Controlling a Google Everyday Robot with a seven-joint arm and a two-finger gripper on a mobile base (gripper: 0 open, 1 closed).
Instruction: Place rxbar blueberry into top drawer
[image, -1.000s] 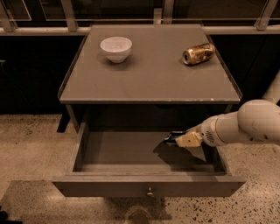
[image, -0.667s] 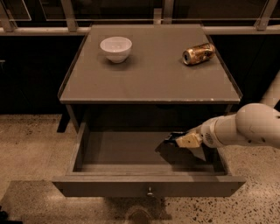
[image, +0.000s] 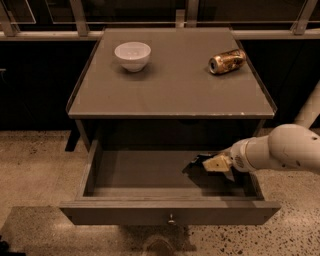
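- The top drawer (image: 120, 212) stands pulled well out beneath the table (image: 175, 85), its small knob (image: 171, 218) at the middle of the flat front panel.
- A white arm (image: 285, 150) reaches in from the right, and the gripper (image: 216, 163) sits low inside the drawer, in its right half, near the right wall.
- The rxbar blueberry (image: 196, 161) shows only as a dark flat shape at the gripper's tip, down in the drawer. It blends with the shadow there, so its outline is hard to make out.
- I cannot tell whether the gripper is clamped on the bar or has let go of it.
- On the tabletop, a white bowl (image: 132, 55) stands upright at the back left.
- A gold can (image: 227, 61) lies on its side at the back right, well apart from the bowl.
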